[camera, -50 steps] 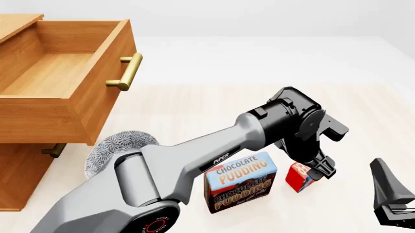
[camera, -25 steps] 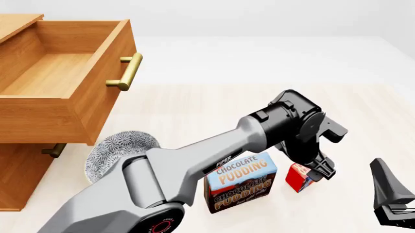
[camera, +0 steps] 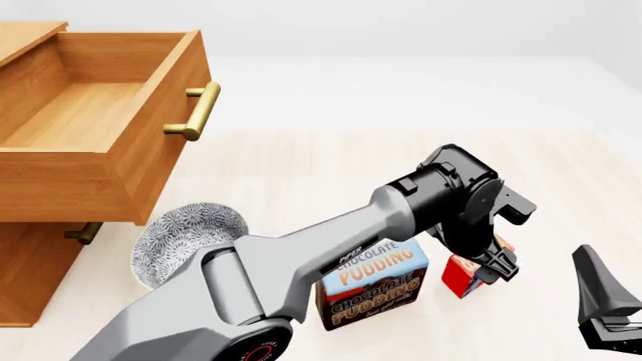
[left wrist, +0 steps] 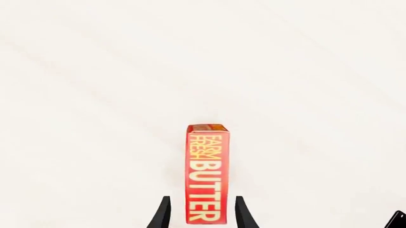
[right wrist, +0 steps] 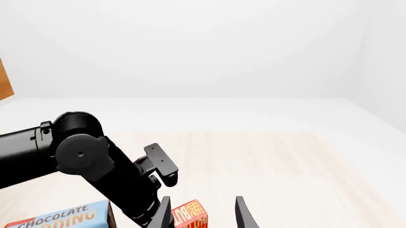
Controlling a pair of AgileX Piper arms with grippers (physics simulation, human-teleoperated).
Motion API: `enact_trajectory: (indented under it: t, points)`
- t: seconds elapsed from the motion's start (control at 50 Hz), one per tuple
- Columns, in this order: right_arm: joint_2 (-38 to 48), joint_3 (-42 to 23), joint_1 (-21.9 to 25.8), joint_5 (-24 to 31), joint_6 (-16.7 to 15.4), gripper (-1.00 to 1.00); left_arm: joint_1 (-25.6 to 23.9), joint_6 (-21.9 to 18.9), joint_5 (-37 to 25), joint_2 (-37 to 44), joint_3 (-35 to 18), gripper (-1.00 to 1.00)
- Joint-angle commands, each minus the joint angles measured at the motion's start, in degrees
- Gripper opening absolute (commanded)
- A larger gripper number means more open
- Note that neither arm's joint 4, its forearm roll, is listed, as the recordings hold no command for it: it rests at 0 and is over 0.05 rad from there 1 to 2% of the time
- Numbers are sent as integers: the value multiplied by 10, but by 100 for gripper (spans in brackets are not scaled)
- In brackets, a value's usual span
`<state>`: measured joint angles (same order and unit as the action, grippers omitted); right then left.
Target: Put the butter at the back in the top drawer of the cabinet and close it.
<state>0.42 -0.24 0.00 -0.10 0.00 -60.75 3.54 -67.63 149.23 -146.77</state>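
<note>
Now, left gripper (left wrist: 199, 216): fingers apart, straddling small red butter box (left wrist: 207, 173)
Butter: just right of brown-and-blue pudding box (camera: 371, 284)
Risk: closing off-centre could topple it
Right gripper (right wrist: 201, 213): open, idle

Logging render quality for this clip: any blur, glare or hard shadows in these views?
Front view: sharp throughout, even light, only faint soft shadow under the pudding box; the left arm hides part of the butter. Left wrist view: butter lettering crisp, table nearly washed out, no shadow visible. Right wrist view: sharp, pale background, no glare.
</note>
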Motion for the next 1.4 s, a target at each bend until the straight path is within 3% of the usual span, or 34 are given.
enact_trajectory:
  t: [0.02,0.2,0.42,1.4]
  points:
    - [0,0,0,0,0,100,1,1,-1,2,-3,100]
    - [0,0,0,0,0,100,5,-1,5,3,5,100]
    - [0,0,0,0,0,100,2,5,-16,29,-40,100]
    - [0,0,0,0,0,100,0,23,-16,64,-54,100]
